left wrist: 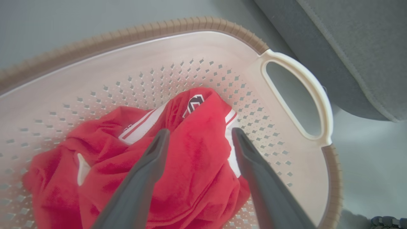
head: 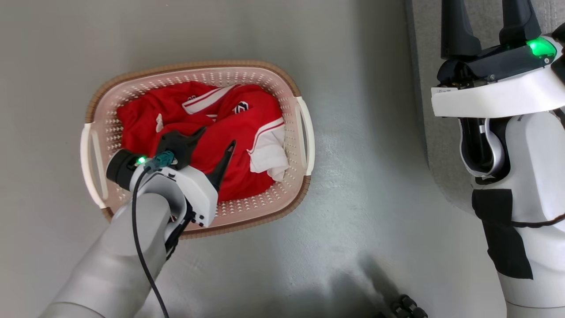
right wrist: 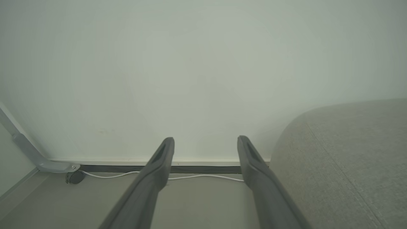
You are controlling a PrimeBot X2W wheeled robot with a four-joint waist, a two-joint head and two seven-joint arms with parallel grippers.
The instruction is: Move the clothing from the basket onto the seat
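Observation:
The clothing (head: 247,132), bright red with white stripes and trim, lies crumpled in the basket (head: 194,66), a cream perforated tub with a brown rim, standing on the floor. My left gripper (head: 216,138) hangs open over the near part of the pile. In the left wrist view its open fingers (left wrist: 201,132) straddle a raised red fold of the clothing (left wrist: 190,159) inside the basket (left wrist: 190,25); whether they touch it I cannot tell. The grey seat (head: 423,88) lies to the basket's right. My right gripper (right wrist: 205,140) is open and empty, beside the seat (right wrist: 343,152).
Grey floor surrounds the basket, with a strip between its right handle (head: 306,132) and the seat (left wrist: 349,47). Ahead of the right gripper are a pale wall, a white cable (right wrist: 203,176) along the skirting and a castor (right wrist: 74,177). Dark wheels (head: 406,307) show at the bottom.

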